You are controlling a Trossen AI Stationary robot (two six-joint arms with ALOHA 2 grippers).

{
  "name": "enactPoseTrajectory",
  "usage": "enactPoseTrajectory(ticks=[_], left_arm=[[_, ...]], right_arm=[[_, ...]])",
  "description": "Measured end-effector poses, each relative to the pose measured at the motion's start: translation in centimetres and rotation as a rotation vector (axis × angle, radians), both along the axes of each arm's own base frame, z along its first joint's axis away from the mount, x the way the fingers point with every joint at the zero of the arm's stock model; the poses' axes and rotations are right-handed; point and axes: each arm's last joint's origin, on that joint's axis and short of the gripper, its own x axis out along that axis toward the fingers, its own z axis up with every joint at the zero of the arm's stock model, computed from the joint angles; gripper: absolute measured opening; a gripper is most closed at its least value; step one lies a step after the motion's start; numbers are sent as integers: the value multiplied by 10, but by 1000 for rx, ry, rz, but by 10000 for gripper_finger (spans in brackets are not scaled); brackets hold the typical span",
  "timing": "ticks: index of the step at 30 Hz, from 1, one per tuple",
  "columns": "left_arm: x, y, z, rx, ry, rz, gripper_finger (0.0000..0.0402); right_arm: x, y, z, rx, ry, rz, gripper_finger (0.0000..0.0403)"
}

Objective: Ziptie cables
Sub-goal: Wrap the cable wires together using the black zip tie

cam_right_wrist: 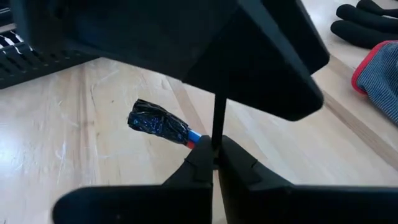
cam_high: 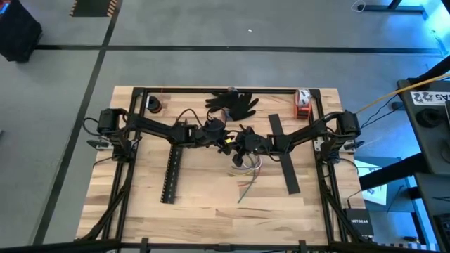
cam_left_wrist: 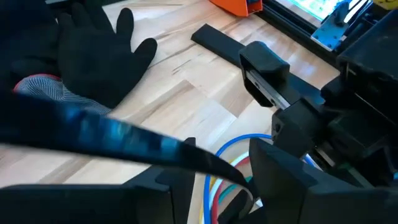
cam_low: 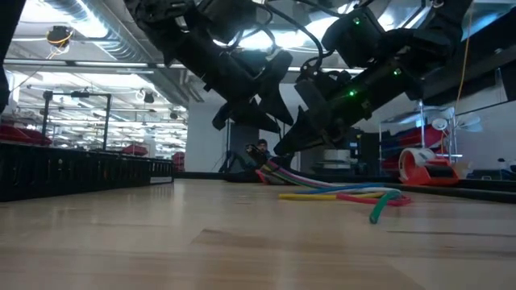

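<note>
- Step in hand, as I judge it: getting the tie point(cam_right_wrist: 217, 121) around the cables point(cam_high: 246, 164), with both grippers met at mid-table over one end of the bundle.
- The cables lie only partly on the table point(cam_high: 204, 200), between the slotted channel point(cam_high: 171, 176) and a flat black strip point(cam_high: 285, 156); their near ends trail toward the front edge. One end is wrapped in dark tape point(cam_right_wrist: 157, 122).
- Right gripper point(cam_right_wrist: 214, 163): fingers pressed together, pinching a thin dark strip that stands upright between them, which looks like the tie.
- Left gripper point(cam_high: 223, 140): just beside the right one, above the cables' loops. Its fingers stand partly apart; I cannot tell whether they hold anything.
- Next move likely calls for threading the tie's free end around the bundle and into its head, so the left gripper needs a firm hold and fine alignment.
- Black gloves point(cam_high: 233, 103) lie near the back rail; an orange-and-white thing point(cam_high: 302, 102) sits at the back right.
- Writing: "NETGEAR" reads on a box point(cam_high: 358, 223) off the table's right front corner. "GAS" can be read on a label at the right.
</note>
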Motion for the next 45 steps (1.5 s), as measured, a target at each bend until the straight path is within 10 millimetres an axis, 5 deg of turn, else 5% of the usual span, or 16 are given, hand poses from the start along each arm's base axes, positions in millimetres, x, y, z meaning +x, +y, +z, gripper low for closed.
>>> enactPoseTrajectory(ticks=[45], left_arm=[[-2,-7,-3,-14,36,-16,143]], right_arm=[[2,0,3,26,-44,-14,6]])
